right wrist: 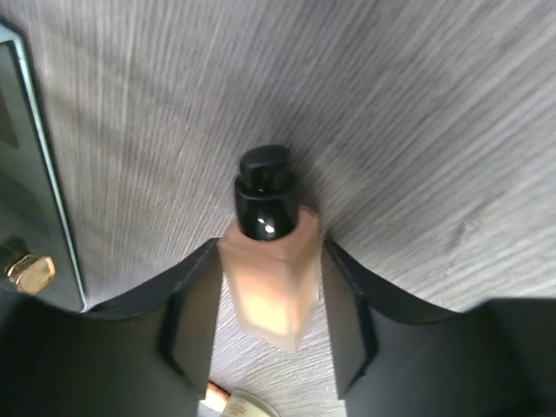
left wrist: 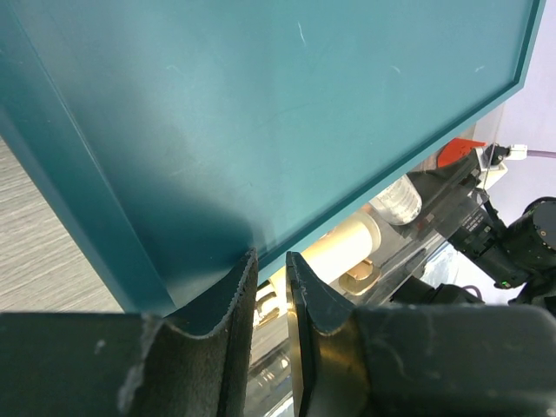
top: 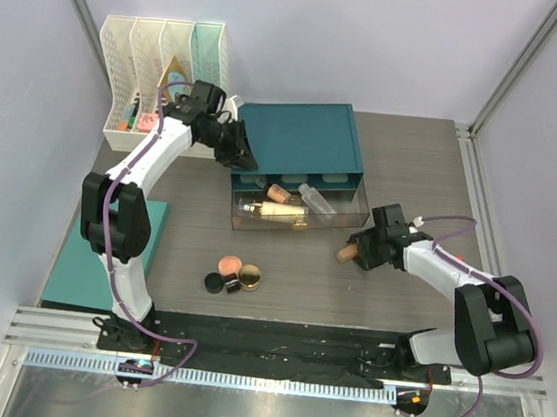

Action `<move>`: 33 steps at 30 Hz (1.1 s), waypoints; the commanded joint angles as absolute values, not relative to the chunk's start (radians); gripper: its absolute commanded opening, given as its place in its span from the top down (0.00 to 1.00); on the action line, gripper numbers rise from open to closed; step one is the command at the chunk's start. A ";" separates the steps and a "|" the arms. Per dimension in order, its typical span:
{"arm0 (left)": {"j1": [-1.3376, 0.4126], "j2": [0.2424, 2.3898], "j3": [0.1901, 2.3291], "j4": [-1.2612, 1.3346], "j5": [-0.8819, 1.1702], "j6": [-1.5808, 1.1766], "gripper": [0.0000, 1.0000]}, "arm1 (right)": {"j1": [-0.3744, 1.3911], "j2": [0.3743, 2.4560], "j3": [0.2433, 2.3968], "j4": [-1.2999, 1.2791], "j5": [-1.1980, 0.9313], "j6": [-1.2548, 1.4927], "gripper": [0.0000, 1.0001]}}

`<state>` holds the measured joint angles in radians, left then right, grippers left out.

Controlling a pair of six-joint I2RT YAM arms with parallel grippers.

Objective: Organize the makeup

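Observation:
A teal organizer box (top: 301,141) has its clear drawer (top: 350,220) pulled out, holding beige tubes and bottles (top: 278,209). A pink blush compact (top: 230,263), a small black jar (top: 214,283) and a gold-rimmed compact (top: 248,280) lie on the table in front. My left gripper (top: 239,152) sits at the box's front left corner; in the left wrist view its jaws (left wrist: 271,261) are almost together at the lid (left wrist: 261,113) edge, with nothing seen between them. My right gripper (right wrist: 269,248) is closing on a beige foundation bottle (right wrist: 269,287) with a black cap, low over the table, right of the drawer (top: 346,252).
White file racks (top: 165,55) with colourful items stand at the back left. A teal tray (top: 66,265) lies at the left by the left arm. Grey walls close in the left, back and right. The drawer's edge (right wrist: 39,174) is left of the right gripper.

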<state>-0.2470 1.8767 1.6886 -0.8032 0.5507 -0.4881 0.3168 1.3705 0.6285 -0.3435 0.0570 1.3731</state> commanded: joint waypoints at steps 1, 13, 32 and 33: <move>-0.236 1.950 1.649 -0.988 0.399 -0.420 0.77 | 0.314 1.359 0.582 -0.348 0.069 1.328 0.56; -0.236 1.948 1.649 -0.982 0.403 -0.426 0.76 | 0.316 1.134 0.508 -0.457 0.037 1.286 0.99; -0.236 1.951 1.647 -0.968 0.417 -0.439 0.76 | 0.314 1.136 1.218 -0.746 0.310 0.878 0.99; -0.236 1.951 1.647 -0.968 0.416 -0.437 0.76 | 0.316 1.158 1.277 -0.744 0.310 0.821 0.99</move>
